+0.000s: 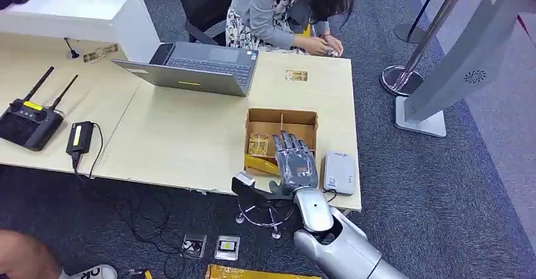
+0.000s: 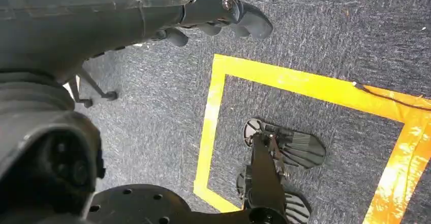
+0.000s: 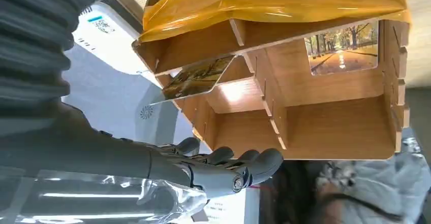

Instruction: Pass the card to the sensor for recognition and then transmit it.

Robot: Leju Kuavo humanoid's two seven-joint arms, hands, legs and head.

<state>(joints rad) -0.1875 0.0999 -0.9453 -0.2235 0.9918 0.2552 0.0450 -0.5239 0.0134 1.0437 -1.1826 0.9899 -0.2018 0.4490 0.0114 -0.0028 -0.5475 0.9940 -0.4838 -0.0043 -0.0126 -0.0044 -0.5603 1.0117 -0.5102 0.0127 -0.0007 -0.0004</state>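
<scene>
Hovering spread and empty, the right hand [image 1: 294,162] overhangs one wooden divider box [image 1: 302,118] containing two picture cards [image 3: 341,48]; one white card reader [image 1: 339,173] sits beside. The left hand [image 2: 223,10] hangs curled, holding nothing.

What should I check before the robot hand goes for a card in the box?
1. Right robot hand over the wooden box: ok, it hovers above the near right part.
2. Right robot hand free: ok, fingers extended, holding nothing.
3. Card within reach: ok, one card leans tilted in a compartment, another card lies flat on the box floor.
4. Sensor clear: ok, it lies beside the box on the table edge with nothing on it.
5. Left robot hand out of the way: ok, it hangs over the carpet.
6. Person clear of the box: ok, hands at the far table edge.
</scene>
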